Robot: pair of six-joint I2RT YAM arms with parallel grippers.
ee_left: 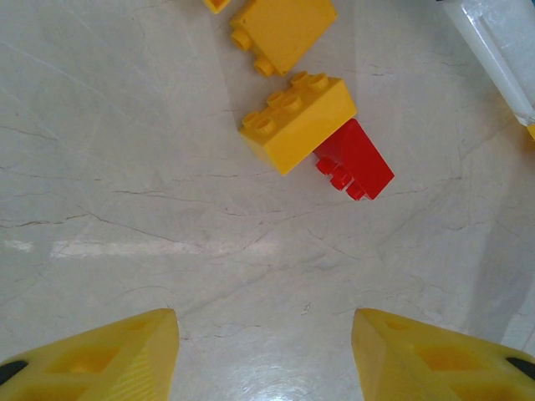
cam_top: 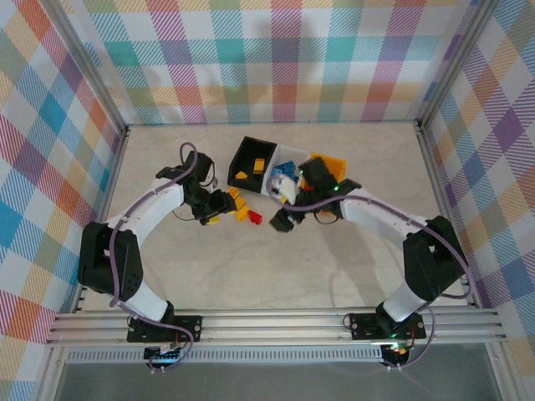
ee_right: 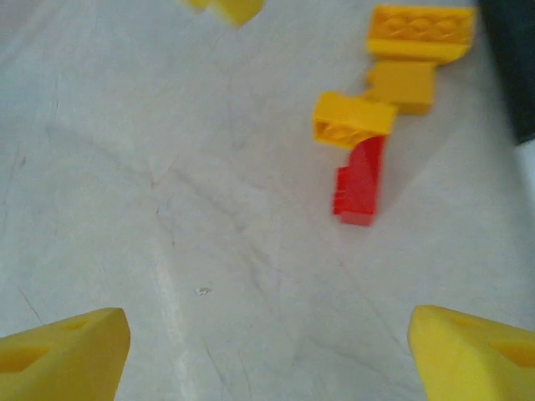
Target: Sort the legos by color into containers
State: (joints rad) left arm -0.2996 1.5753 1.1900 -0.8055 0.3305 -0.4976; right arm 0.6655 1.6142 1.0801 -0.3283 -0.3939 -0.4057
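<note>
Top external view: the three bins stand in a row just beyond the middle of the table [cam_top: 276, 276], closer to its far edge than to the near one. The black bin [cam_top: 247, 155] is on the left with yellow bricks inside, the white bin [cam_top: 294, 159] is in the middle with light blue ones, and the yellow-orange bin [cam_top: 333, 164] on the right is partly hidden by the right arm. The near half of the table is bare marble-patterned surface, and both side edges lie close to the arms' elbows. Plaid walls close off the left, right and far edges.

A few loose legos lie just in front of the black bin, between the two wrists. In the left wrist view, the left gripper [ee_left: 263, 351] hovers with its yellow fingers wide apart and holds nothing. Ahead of it a yellow brick [ee_left: 297, 119] touches a red brick [ee_left: 355, 159], with open surface between them and the fingertips. A second yellow brick [ee_left: 282, 29] lies just beyond.

In the right wrist view, the right gripper [ee_right: 267, 355] is likewise spread and empty. The same red brick lies ahead and to its right.
</note>
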